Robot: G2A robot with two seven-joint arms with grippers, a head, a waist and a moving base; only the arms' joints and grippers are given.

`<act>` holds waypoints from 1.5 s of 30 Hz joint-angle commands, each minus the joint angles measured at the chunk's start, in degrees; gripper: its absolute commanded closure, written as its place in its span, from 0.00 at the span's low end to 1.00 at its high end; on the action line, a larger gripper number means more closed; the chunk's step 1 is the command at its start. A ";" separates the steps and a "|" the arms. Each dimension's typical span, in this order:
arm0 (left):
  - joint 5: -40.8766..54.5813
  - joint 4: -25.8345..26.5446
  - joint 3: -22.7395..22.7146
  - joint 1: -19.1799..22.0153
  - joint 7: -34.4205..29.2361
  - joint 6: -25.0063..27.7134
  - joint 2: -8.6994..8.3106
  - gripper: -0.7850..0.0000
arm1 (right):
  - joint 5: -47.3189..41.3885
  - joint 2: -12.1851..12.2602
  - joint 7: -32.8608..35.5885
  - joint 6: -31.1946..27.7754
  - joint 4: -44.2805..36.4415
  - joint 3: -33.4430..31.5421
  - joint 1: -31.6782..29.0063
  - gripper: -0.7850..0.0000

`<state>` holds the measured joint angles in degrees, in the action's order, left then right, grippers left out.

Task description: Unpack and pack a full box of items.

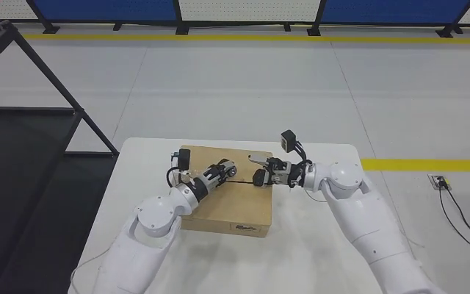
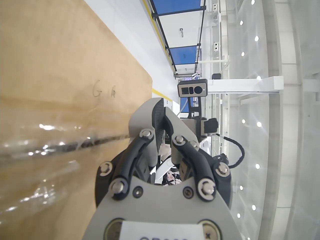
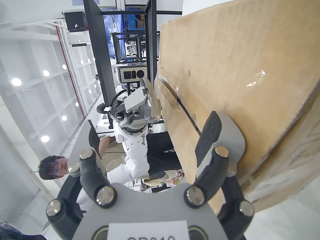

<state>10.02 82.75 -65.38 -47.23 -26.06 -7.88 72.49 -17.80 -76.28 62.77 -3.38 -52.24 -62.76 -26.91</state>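
A shut cardboard box [image 1: 228,209] lies on the white table, with clear tape along its middle seam [image 2: 50,146]. My left gripper [image 1: 224,170] is over the box top [image 2: 62,51] by the seam, its fingers [image 2: 161,112] pressed together. In the right wrist view the left gripper [image 3: 141,98] pinches a lifted strip of clear tape [image 3: 153,102]. My right gripper [image 1: 258,167] is at the box's right edge and stands open. One finger pad [image 3: 208,136] rests against the box top [image 3: 237,63] near the seam; the other finger is off in the air.
The white table [image 1: 308,242] has bare room to the right of the box and in front of it. A black metal rack [image 1: 44,147] stands off the table's left side. A yellow floor line [image 1: 411,165] runs behind.
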 commanded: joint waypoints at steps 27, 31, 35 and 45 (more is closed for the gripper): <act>12.36 15.48 -12.80 -9.30 1.40 5.75 -0.78 0.07 | -1.71 -0.39 -0.14 -0.54 1.37 1.84 1.84 0.00; 17.90 15.93 -21.40 -11.86 3.51 4.71 -1.46 0.06 | -1.96 -0.93 -0.46 -1.60 1.58 2.96 3.24 0.00; 21.88 13.72 -27.68 -13.90 2.81 2.29 -2.10 0.06 | -2.59 -1.69 -1.24 -2.28 2.01 4.31 4.98 0.00; 23.71 5.85 -29.31 -13.82 -2.13 -3.00 -2.89 0.04 | -3.13 -5.12 -1.95 0.11 4.20 11.38 10.75 0.00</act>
<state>33.41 89.68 -95.18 -61.46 -27.60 -10.43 69.60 -21.20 -80.85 60.88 -3.77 -48.59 -52.70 -16.94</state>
